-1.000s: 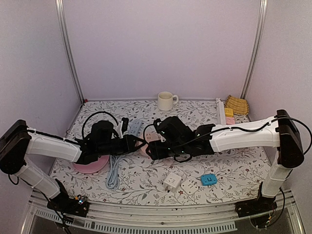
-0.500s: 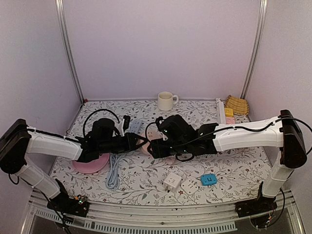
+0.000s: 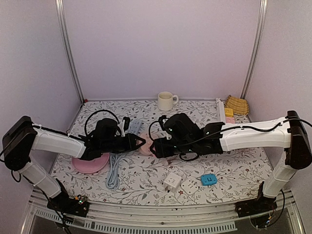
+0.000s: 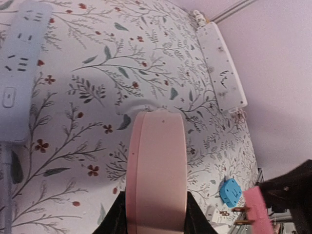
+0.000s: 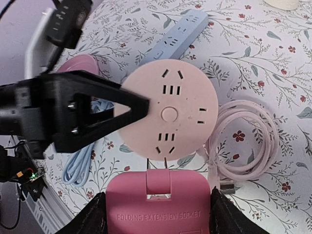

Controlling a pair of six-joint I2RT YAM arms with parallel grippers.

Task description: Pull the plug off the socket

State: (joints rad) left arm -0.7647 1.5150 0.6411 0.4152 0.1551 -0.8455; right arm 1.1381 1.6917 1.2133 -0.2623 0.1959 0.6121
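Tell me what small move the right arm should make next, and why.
Probably draw the right gripper, shut on the pink rectangular plug block, a little further back from the round pink plastic socket disc. The left wrist view shows the plug's two metal prongs bare in the air, apart from the disc, which the left gripper clamps by its rim; more gap keeps them from catching.

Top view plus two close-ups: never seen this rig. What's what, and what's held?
Two robot arms are bolted at the table's near edge. The wide picture looks down from above and behind them; the close-ups come from a camera on each wrist. The left gripper clamps the round pink socket by its rim. The right gripper holds the pink plug, its prongs out of the socket. Also on the floral table: a mug, a blue power strip, small adapters.
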